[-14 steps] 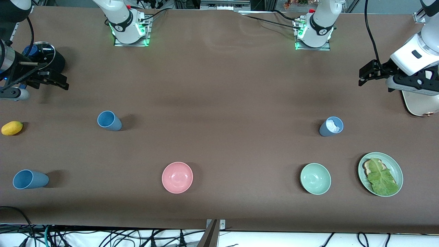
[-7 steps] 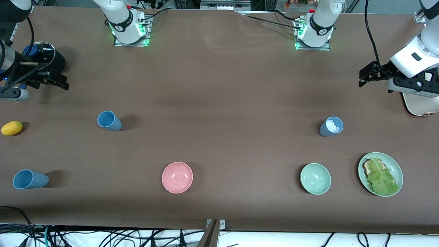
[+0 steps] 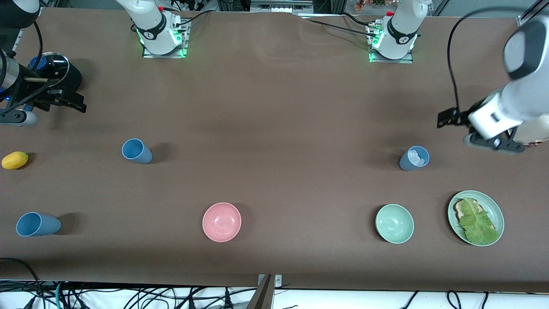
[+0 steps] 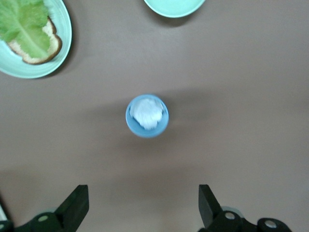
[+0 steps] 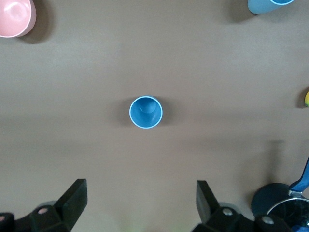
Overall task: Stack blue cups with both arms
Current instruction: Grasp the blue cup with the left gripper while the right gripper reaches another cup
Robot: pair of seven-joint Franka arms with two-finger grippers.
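Three times finding a blue cup on the brown surface (image 3: 274,128) from the front. Picking out the empty cup (image 3: 137,151) toward the right arm's end, the corner cup (image 3: 37,224) nearer the camera at that same end, and the filled cup (image 3: 414,158) toward the left arm's end, holding something white and crumpled. Reading all three as upright, long axis vertical, mouth up, well apart and unstacked.

Placing the left claw (image 3: 446,116) in the air over bare surface near the filled cup, having shifted toward that cup since a second ago, with the arm swung round above it. Finding the right claw (image 3: 64,101) waiting over the surface beside a black pot (image 3: 64,73), just as before, and every cup keeping its earlier spot.

Also noting a lemon (image 3: 15,160), a pink bowl (image 3: 221,222), a mint bowl (image 3: 394,223), a green plate (image 3: 499,214) carrying lettuce on toast, and cables trailing along the surface's near edge.

Looking down from the left wrist straight into the filled cup (image 4: 147,116), with the left claw (image 4: 141,208) spread wide and gripping nothing.

Looking down from the right wrist into the empty cup (image 5: 146,112), with the right claw (image 5: 140,205) likewise spread wide and empty, and the corner cup (image 5: 268,5) showing at the frame's edge.
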